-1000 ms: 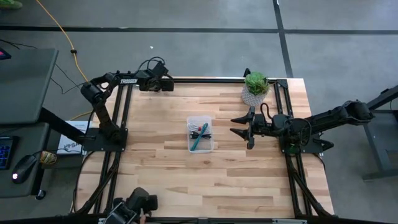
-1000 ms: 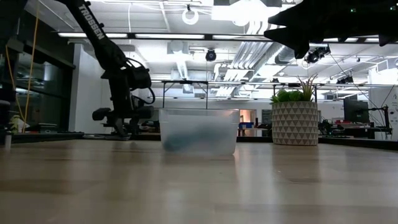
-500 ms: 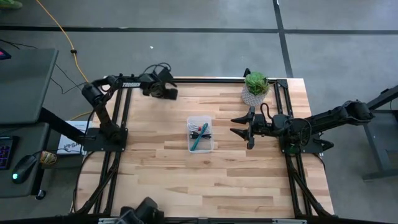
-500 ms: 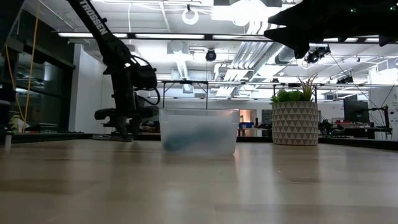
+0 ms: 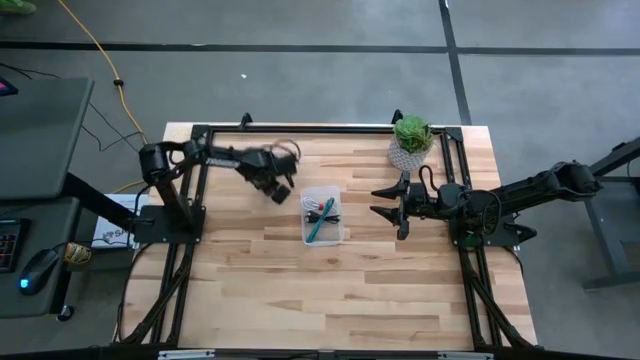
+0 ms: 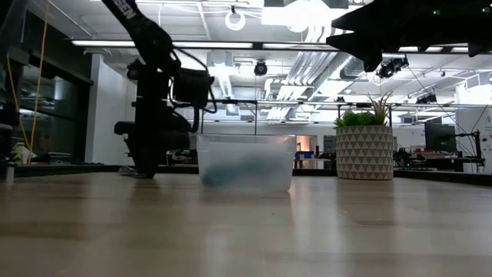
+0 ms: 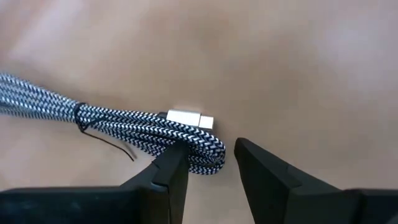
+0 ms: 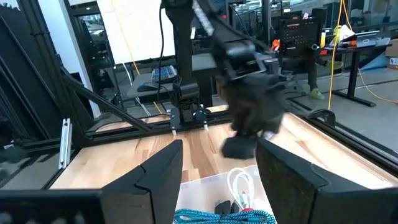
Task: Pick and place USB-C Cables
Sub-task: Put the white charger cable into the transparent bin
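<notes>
Three of the USB-C cables already lie in the clear tub (image 5: 322, 216): the teal-blue cable (image 5: 321, 224), the black cable (image 5: 331, 218) and the red-and-white cable (image 5: 321, 205); that part looks done; the silvery grey cable (image 7: 124, 121) is the last one out; the left gripper (image 5: 280, 188) carries it, fingers nearly closed on the bundle's looped end, hanging just beside the tub on its left-arm side and not yet over it; what is left: bring it over the tub and let go; the right gripper (image 5: 388, 202) waits on the tub's other side, near it, fingers wide apart and holding nothing; the potted plant (image 5: 411, 138) stands behind that gripper, apart from the tub; the yellow cord (image 5: 95, 48) runs on the floor well away; nothing lies between the left gripper and the tub; the tub wall is the one thing to clear.
</notes>
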Tool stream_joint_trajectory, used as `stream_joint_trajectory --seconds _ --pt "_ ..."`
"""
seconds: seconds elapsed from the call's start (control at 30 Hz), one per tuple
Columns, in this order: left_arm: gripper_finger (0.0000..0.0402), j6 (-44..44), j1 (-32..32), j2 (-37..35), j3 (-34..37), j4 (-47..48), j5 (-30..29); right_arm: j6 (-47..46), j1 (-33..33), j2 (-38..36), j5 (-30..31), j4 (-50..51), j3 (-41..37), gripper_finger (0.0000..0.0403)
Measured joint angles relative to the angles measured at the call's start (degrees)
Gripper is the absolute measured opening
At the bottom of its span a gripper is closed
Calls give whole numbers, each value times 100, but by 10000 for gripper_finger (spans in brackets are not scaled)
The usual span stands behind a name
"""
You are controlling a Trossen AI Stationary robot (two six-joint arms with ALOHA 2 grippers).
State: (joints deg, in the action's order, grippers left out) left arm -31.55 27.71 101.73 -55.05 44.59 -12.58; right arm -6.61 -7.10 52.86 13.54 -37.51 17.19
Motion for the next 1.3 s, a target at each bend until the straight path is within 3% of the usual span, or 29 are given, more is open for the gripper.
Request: stream_joint_trajectory --seconds 0.4,0.6,0.87,1.13,1.3 --pt "121 -1042 -2971 -6 13 1036 57 2 1 0 0 3 0 195" --pt "122 -1532 -3993 7 -69 1651 246 6 -1 0 0 1 0 195" --pt "122 -2181 -4778 -589 -555 2138 -104 13 1 0 0 3 0 195" --pt "122 -3055 -5345 -1536 -640 2412 -1665 2 1 0 1 4 0 195" --pt "139 -3391 -5118 -1684 -380 2488 -2197 -108 -1 0 0 13 0 195"
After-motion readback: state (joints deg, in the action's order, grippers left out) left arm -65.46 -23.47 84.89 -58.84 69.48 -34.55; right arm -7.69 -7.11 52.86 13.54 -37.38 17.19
